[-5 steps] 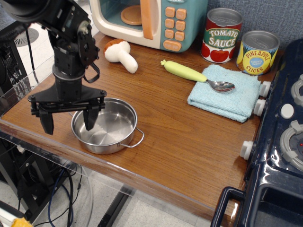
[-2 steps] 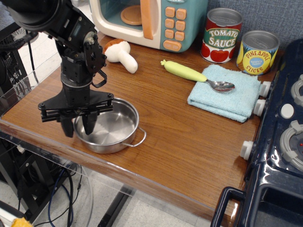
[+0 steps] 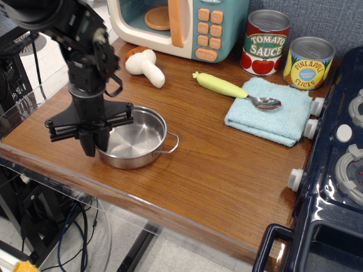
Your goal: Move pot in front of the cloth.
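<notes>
Pot (image 3: 135,139) on wooden counter (image 3: 227,164), pincer (image 3: 95,141) clamping rim

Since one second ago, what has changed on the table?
The hand closed its fingers on the left rim of the pot. The pot shifted slightly right and turned, its handle now pointing right. The cloth, spoon and cans stayed put.

End effector (image 3: 95,143) hides pot (image 3: 136,140) left rim; stove (image 3: 334,170) cropped right.
</notes>
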You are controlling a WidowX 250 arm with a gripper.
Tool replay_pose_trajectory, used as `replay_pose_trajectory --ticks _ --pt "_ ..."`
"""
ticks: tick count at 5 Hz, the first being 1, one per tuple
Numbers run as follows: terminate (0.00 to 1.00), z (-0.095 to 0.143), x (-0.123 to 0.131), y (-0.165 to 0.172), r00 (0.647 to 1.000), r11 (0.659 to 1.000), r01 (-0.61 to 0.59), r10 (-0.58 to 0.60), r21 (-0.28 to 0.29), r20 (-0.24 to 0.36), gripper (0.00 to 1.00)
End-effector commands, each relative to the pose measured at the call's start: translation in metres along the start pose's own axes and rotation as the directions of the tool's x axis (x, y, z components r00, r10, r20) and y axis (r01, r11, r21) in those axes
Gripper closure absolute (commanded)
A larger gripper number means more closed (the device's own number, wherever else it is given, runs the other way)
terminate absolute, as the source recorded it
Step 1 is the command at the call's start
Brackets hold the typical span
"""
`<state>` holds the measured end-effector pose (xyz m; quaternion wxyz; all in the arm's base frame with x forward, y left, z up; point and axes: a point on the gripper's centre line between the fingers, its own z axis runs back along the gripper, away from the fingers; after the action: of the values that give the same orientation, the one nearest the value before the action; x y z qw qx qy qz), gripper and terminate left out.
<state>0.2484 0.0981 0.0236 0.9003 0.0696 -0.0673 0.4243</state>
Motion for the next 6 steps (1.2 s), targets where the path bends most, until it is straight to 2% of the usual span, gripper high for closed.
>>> replay_pose_trajectory --ticks 1,2,3,4,6 --pt "0.0 0.017 0.016 0.0 1.0 0.999 -0.012 0.013 -0.049 0.008 1.0" --pt "0.0 0.034 0.009 -0.012 1.0 0.994 0.007 -0.006 -0.111 0.003 1.0" --pt "0.0 0.051 -0.005 -0.026 0.999 0.983 0.029 -0.033 -0.18 -0.018 1.0" --pt "0.0 0.068 -0.02 -0.045 0.998 0.972 0.05 -0.054 -0.228 -0.012 1.0" --pt "0.0 0.072 -0.057 -0.086 0.988 0.95 0.134 -0.151 -0.283 -0.039 1.0"
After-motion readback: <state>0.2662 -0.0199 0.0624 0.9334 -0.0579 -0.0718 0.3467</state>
